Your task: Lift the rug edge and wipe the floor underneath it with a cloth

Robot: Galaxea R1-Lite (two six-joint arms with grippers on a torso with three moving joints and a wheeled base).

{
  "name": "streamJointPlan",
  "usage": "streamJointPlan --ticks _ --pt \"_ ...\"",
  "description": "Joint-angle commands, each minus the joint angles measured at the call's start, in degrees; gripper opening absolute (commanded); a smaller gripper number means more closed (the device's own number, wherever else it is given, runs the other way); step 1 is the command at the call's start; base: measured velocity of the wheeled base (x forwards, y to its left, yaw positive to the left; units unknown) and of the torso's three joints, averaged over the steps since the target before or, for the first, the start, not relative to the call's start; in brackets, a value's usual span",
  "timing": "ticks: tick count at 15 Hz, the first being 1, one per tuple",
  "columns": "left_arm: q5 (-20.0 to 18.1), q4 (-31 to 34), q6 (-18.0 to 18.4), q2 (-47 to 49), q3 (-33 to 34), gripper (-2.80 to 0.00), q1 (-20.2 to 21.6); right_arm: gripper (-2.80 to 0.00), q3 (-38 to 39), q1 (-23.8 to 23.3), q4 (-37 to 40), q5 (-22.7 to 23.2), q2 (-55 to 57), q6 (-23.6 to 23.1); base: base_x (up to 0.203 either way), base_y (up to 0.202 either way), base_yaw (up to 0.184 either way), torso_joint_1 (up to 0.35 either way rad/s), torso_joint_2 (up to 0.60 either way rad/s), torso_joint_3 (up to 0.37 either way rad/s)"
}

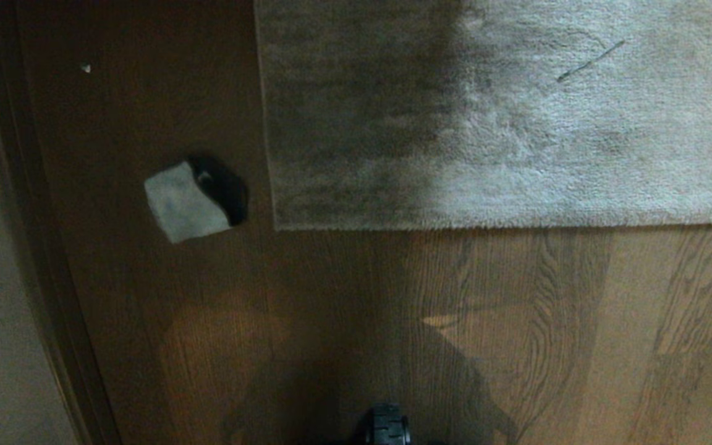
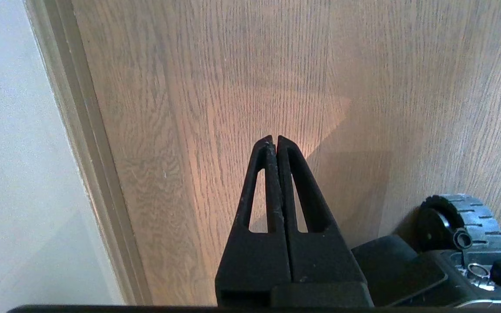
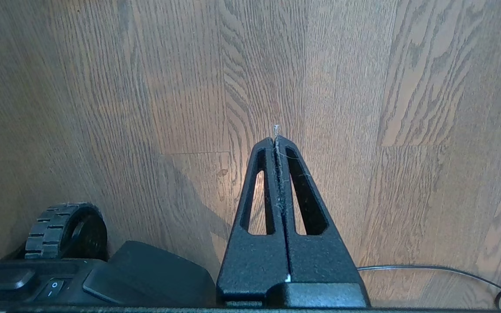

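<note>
Wood-grain floor [image 1: 517,334] fills most of my head view, brown planks, with a wall and dark skirting board [image 1: 41,247] running down the left side. Rug edge [image 1: 455,226] sits flat across the upper part, its square corner [image 1: 277,227] down on the planks, nothing lifted. Cloth [image 1: 180,204] lies on the floor just left of that corner, apart from the rug, one side dark in shadow. Small pale speck [image 1: 86,68] on the floor farther up. Neither arm shows in my head view. Left gripper [image 2: 273,138] hangs over bare floor near the skirting, fingers pressed together, holding nothing. Right gripper [image 3: 276,140] same, over bare planks, fingers closed, a bit of lint caught at the tips. Base wheel [image 2: 463,221] beside each gripper, thin black cable [image 3: 442,271] on the right.
</note>
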Motion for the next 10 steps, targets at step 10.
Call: streamJointPlan --ticks 10 --pt "-0.03 -0.04 -0.01 -0.18 0.01 -2.8 0.01 -2.8 0.0 0.02 -0.02 0.0 0.07 0.02 0.0 0.0 0.0 0.0 0.0 0.0"
